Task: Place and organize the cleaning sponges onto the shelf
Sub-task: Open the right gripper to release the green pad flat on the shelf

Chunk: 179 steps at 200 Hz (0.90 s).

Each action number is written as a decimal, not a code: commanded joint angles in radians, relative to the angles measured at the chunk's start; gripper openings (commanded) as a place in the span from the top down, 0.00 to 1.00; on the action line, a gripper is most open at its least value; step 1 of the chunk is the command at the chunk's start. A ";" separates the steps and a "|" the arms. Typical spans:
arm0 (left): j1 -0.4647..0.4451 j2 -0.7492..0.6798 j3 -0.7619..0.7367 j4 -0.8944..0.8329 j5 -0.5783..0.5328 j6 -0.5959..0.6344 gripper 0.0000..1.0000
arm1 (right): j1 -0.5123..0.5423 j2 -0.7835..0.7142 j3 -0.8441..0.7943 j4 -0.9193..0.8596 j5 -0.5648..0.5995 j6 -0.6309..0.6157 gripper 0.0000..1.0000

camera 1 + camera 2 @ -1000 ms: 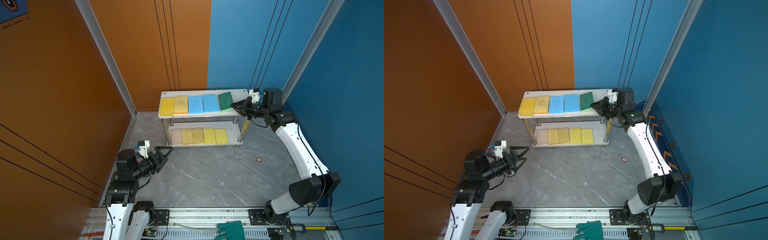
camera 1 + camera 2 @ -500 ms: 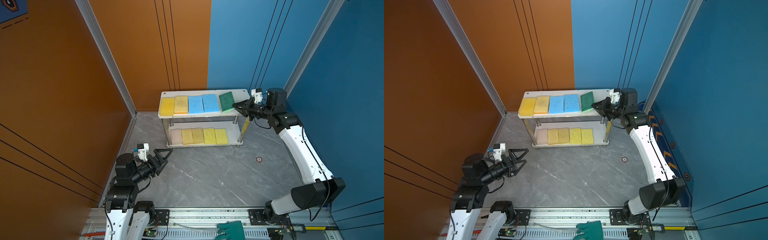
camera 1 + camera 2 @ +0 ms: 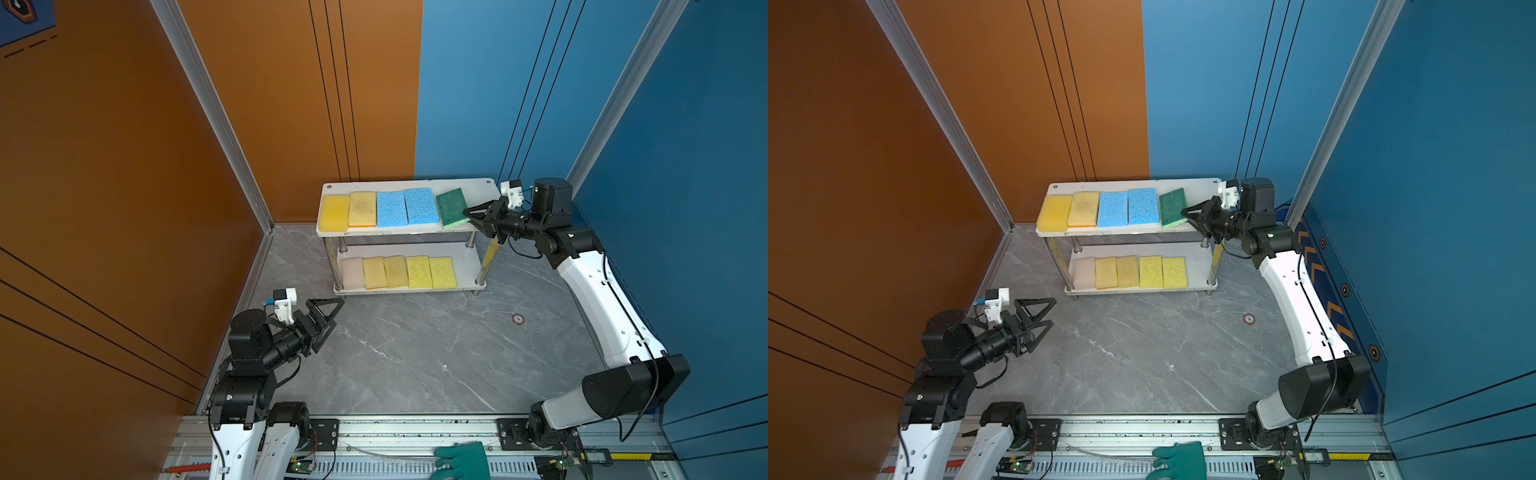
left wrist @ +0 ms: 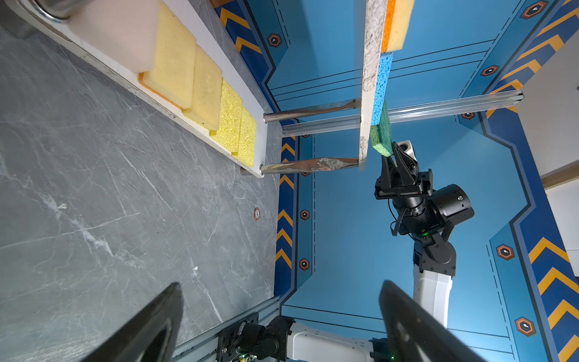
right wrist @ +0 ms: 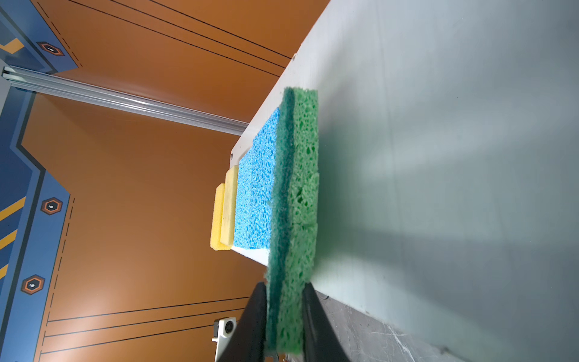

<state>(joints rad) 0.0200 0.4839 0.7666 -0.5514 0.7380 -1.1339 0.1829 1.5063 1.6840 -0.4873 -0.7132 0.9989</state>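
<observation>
The shelf (image 3: 469,189) (image 3: 1200,187) stands at the back. Its top board carries two yellow sponges (image 3: 333,212) (image 3: 362,208), two blue ones (image 3: 391,209) (image 3: 420,205) and a dark green sponge (image 3: 452,208) (image 3: 1172,207) lying askew, overhanging the front edge. My right gripper (image 3: 468,216) (image 3: 1185,212) (image 5: 283,286) is shut on the near end of that green sponge (image 5: 294,203), one finger on each face. A pink sponge (image 3: 352,273) and several yellow ones (image 3: 419,272) line the lower board. My left gripper (image 3: 337,312) (image 3: 1053,311) (image 4: 280,285) hangs open and empty over the floor, left of the shelf.
A teal rubber glove (image 3: 463,459) lies on the front rail. Orange wall panels close the left side and blue ones the right, near my right arm. A small round mark (image 3: 518,318) sits on the grey marble floor.
My right arm's elbow has swung out to the right while its gripper stays at the green sponge on the top board. My left gripper has stayed about where it was, still open.
</observation>
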 commanded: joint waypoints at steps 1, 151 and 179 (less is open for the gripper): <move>0.008 -0.006 -0.010 -0.006 0.003 0.002 0.02 | -0.006 -0.026 -0.010 -0.005 -0.024 -0.006 0.67; 0.011 0.042 0.006 -0.006 0.026 0.043 0.02 | 0.079 0.076 0.215 -0.362 0.178 -0.321 0.49; 0.013 0.043 0.001 -0.006 0.032 0.045 0.02 | 0.078 0.087 0.229 -0.364 0.207 -0.334 0.49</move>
<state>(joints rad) 0.0208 0.5259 0.7666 -0.5514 0.7422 -1.1172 0.2592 1.5787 1.8771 -0.8101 -0.5621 0.7128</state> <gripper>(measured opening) 0.979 0.511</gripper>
